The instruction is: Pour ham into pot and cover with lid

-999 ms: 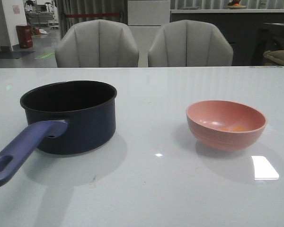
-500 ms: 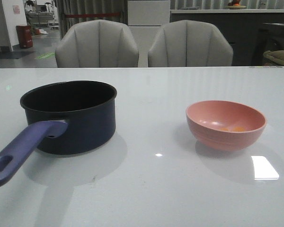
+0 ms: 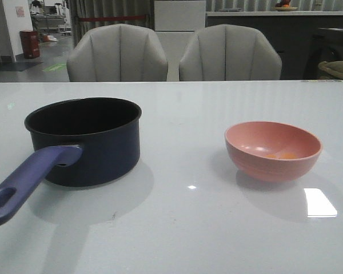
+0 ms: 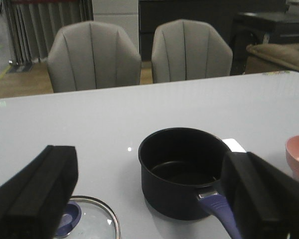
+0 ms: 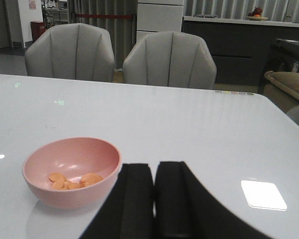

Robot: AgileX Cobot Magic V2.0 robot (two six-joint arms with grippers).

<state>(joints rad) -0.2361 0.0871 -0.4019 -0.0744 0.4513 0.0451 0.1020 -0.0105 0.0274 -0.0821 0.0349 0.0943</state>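
Pink is the colour of the round matte bowl point(image 3: 273, 149) that holds the ham point(image 5: 74, 180), a few small flat orange-yellow pieces lying at its bottom, and it stands on the glossy white table point(image 3: 188, 228) well apart from the dark navy round saucepan with a black inside point(image 3: 84, 138), whose long purple-blue handle point(image 3: 24, 181) points toward the robot's left. The pot is empty and nothing has been poured yet. The left gripper point(image 4: 154, 199) is spread wide and holds nothing, its two black fingers framing the saucepan from above; the right gripper point(image 5: 154, 199) has its black fingers pressed together on nothing, on the robot's side of the bowl. The likeliest trouble, as I judge it, is in the pour: the bowl has a smooth rounded wall and could slip or twist in a pinch on its rim, and the light pieces might cling to the bowl or scatter over the slick table if it is tipped before it is over the pot's mouth. The long handle could also be knocked by an arm, turning the pot. The front view shows pot and bowl together and only a sliver at the left edge where the lid lies; the left wrist view alone shows the round domed glass lid with steel rim and dark blue knob point(image 4: 92, 221), lying beside the pot. Only the right wrist view shows the ham as separate pieces.
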